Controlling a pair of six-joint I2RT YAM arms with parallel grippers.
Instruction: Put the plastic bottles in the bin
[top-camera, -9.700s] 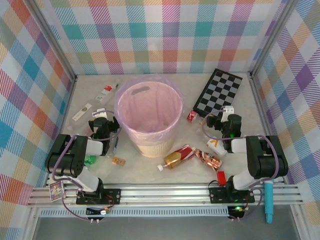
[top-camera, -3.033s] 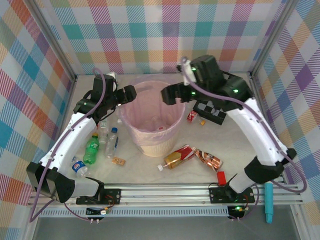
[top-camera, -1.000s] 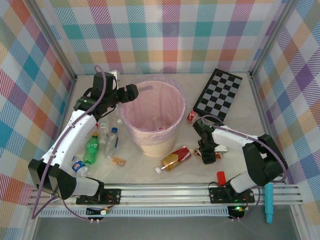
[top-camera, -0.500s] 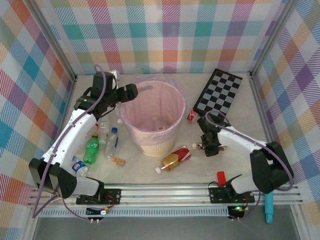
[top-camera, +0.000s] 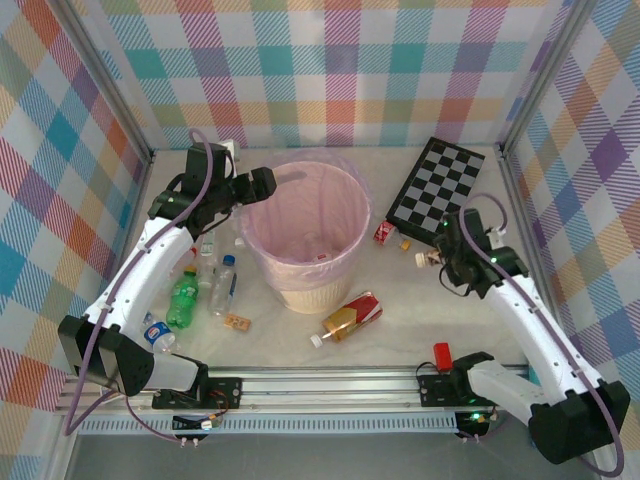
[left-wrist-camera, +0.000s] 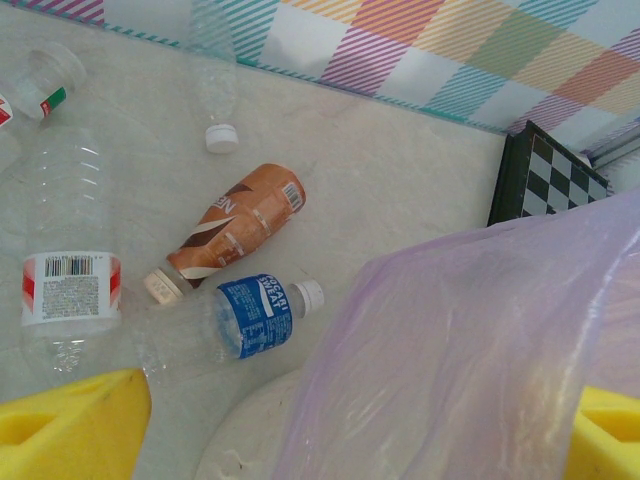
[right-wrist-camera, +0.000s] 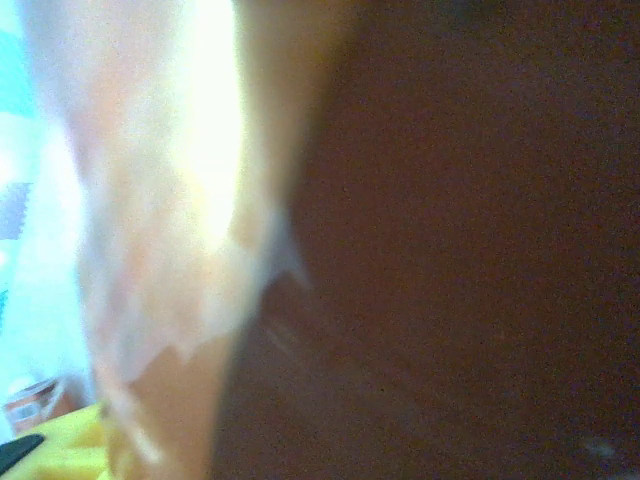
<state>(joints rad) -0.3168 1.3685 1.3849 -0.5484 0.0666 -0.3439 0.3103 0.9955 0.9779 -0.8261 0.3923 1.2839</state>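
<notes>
My left gripper (top-camera: 262, 184) has its jaws spread wide over the left rim of the bin (top-camera: 300, 297), and that arm is stretched far out across the table. My right gripper (top-camera: 432, 258) pinches a crumpled brown bottle (top-camera: 422, 259) up near the checkerboard (top-camera: 437, 188). That arm is bent and points left toward the bin. Other bottles (top-camera: 183, 298) lie left of the bin.

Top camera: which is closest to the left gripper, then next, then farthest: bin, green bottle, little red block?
1. Bin, right beside the left gripper.
2. Green bottle, left side, near front.
3. Red block, front right.
</notes>
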